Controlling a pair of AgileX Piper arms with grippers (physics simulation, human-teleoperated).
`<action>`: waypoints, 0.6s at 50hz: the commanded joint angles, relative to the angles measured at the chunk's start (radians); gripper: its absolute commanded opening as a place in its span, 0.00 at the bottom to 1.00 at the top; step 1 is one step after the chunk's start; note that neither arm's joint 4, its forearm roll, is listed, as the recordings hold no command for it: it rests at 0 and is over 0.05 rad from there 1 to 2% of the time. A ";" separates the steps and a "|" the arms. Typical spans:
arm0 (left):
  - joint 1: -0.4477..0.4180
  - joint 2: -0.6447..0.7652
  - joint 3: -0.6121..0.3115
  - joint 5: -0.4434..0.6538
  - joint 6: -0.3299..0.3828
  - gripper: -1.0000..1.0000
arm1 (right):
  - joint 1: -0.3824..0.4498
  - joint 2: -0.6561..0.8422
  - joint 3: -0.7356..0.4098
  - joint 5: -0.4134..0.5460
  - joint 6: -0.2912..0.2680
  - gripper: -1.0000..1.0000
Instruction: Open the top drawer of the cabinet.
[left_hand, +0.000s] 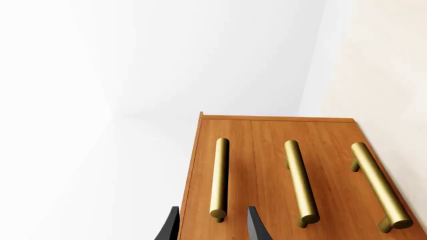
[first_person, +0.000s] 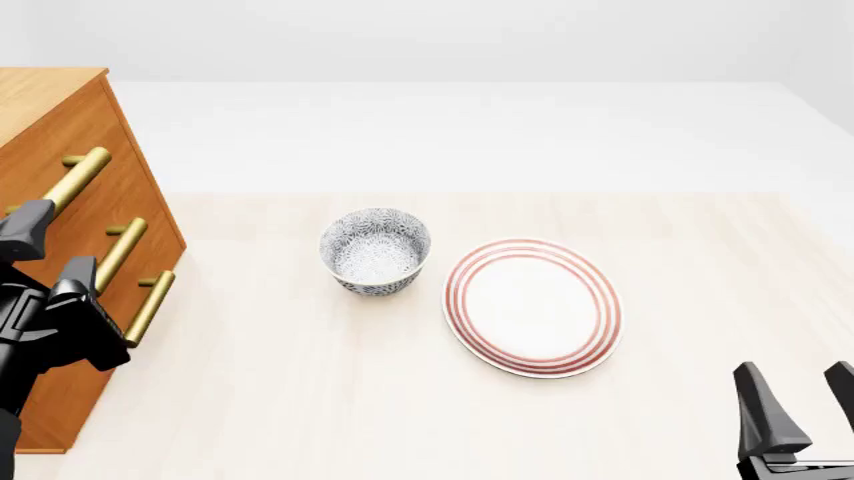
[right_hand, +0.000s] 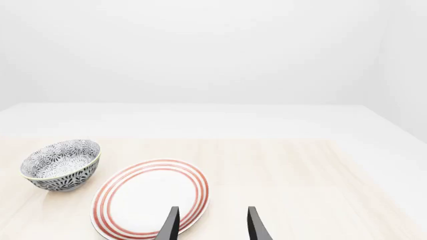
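The orange-brown cabinet (first_person: 54, 105) stands at the table's left edge, its three drawer fronts facing right. The top drawer (first_person: 120, 190) looks shut, flush with the two below, and carries a brass bar handle (first_person: 78, 178). My left gripper (first_person: 54, 255) is open at the near end of that handle. In the left wrist view the cabinet (left_hand: 267, 131) fills the lower part. There the top drawer (left_hand: 237, 150) shows its handle (left_hand: 220, 175) in line with the gap of my left gripper (left_hand: 213, 231), whose fingertips (left_hand: 171, 225) do not touch it. My right gripper (first_person: 805, 410) is open and empty at the front right; it also shows in the right wrist view (right_hand: 212, 227).
A patterned grey bowl (first_person: 375, 250) stands mid-table, with a white plate with red rings (first_person: 534, 305) to its right. Both also show in the right wrist view, the bowl (right_hand: 61, 164) and the plate (right_hand: 150, 197). The two lower drawer handles (first_person: 120, 253) (first_person: 150, 307) sit beside my left arm.
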 joint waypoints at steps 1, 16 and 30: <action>0.016 0.062 -0.006 -0.057 0.007 1.00 | 0.000 0.000 0.000 0.000 0.000 1.00; 0.048 0.119 -0.018 -0.109 -0.003 1.00 | 0.000 0.000 0.000 0.000 0.000 1.00; 0.071 0.176 -0.030 -0.144 -0.020 1.00 | 0.000 0.000 0.000 0.000 0.000 1.00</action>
